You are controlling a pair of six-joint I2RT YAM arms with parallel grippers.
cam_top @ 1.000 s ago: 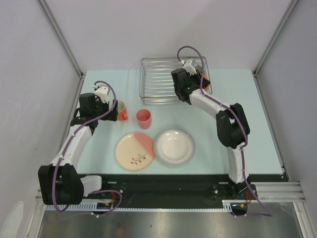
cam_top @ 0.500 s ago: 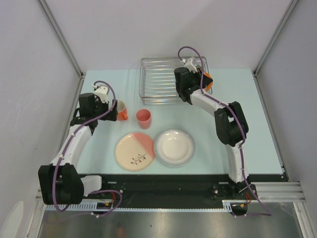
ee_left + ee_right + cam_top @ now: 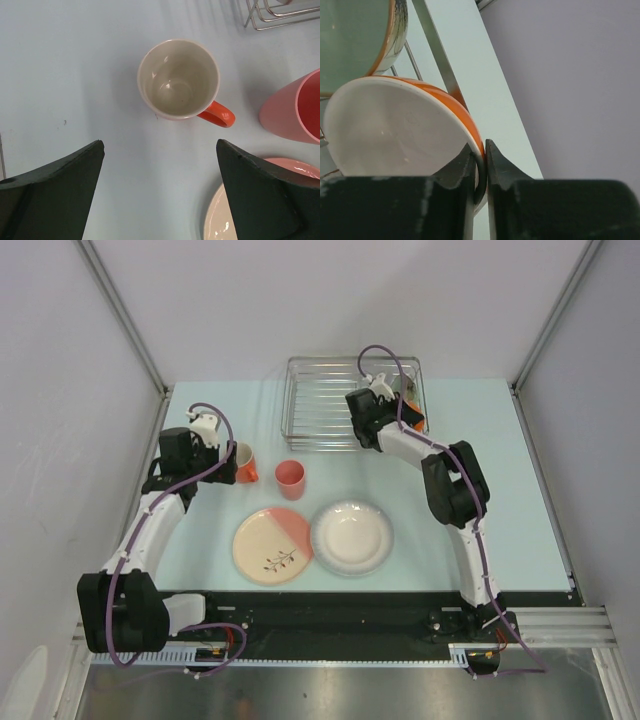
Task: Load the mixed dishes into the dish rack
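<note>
Your right fingers (image 3: 496, 162) pinch the bowl (image 3: 395, 130) rim, at 3 o'clock in the rack (image 3: 310, 405). Left fingers (image 3: 65, 180) spread wide, mug (image 3: 178, 80) at 12 o'clock.

**user1:** left arm (image 3: 150, 525) is bent out to its side, left gripper (image 3: 159, 150) facing down at a slant, black fingers (image 3: 55, 190) wide apart.

**user2:** yep, and right arm (image 3: 455, 490) stretches far forward, right gripper (image 3: 480, 150) pinched on the rim of an orange, white-lined bowl (image 3: 395, 130).

One mug (image 3: 243, 462), one cup (image 3: 289, 480), two plates (image 3: 272, 545) (image 3: 351, 537), two bowls (image 3: 395, 130) (image 3: 355, 40) and one wire rack (image 3: 318, 405) are in view.
</note>
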